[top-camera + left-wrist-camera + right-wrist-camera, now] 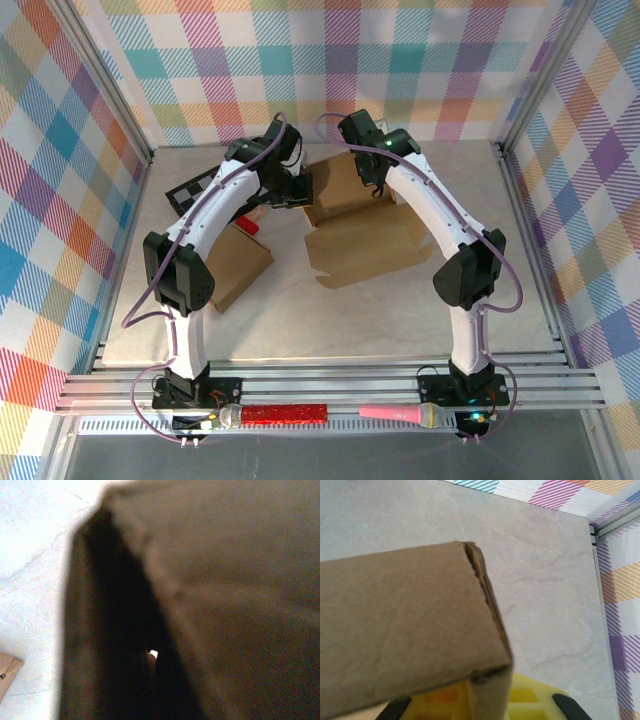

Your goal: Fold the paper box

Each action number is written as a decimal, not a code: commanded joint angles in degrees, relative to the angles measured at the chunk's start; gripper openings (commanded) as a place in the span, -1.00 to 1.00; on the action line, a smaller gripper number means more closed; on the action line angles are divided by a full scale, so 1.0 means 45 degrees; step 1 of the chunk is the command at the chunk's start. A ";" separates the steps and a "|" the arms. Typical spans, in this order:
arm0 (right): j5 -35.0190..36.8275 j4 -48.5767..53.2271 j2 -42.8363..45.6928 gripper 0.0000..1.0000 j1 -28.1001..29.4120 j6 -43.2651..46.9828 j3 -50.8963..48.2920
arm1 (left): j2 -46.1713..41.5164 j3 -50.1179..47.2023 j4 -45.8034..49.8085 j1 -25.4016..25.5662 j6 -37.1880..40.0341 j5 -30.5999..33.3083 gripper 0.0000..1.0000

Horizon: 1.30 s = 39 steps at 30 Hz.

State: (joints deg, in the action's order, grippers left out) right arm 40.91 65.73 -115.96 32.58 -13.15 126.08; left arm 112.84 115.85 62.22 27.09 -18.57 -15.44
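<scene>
Since it is only thin card, the flat brown cardboard paper box (365,245), spread below and between both grippers, is judged light, stiff across its panels, yet easily creased or torn; hold is best taken at a flap edge near a score line. The left gripper (288,188) is pressed together at the box's far-left edge, though whether a flap is pinched cannot be told. The right gripper (375,183) is nearly shut, though whether it is still moving cannot be told; a folded card corner lies just over its yellow fingers (525,702).
</scene>
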 commanded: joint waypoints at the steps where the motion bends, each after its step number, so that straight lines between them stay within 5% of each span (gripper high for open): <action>1: 0.0938 0.0303 -0.0106 -0.82 -0.0111 -0.0477 0.0361 | -0.0037 0.0416 0.0500 0.0106 0.0239 -0.0201 -1.00; 7: 0.2095 0.0808 -0.0246 -0.99 -0.0101 -0.1163 0.0410 | -0.0046 0.0399 0.0467 0.0128 0.0191 -0.0221 -1.00; 18: 0.0959 0.0349 0.0585 -1.00 0.0082 -0.1656 -0.0880 | 0.0034 -0.0395 -0.0469 0.0178 -0.0142 0.0018 -1.00; 28: 0.0293 -0.1950 0.2478 -1.00 0.0085 -0.3179 -0.6377 | -0.0175 -0.4675 -0.4904 0.0679 -0.1398 0.1448 -0.93; 39: 0.0012 -0.2185 0.2250 -1.00 0.0124 -0.3914 -0.8417 | 0.0264 -0.7501 -0.8303 0.1088 -0.1822 0.1670 -0.74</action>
State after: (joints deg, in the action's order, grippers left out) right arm 38.79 54.85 -106.67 33.76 -28.14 89.27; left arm 113.21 83.22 29.10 32.18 -25.06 -11.66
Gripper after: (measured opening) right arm 0.079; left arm 0.125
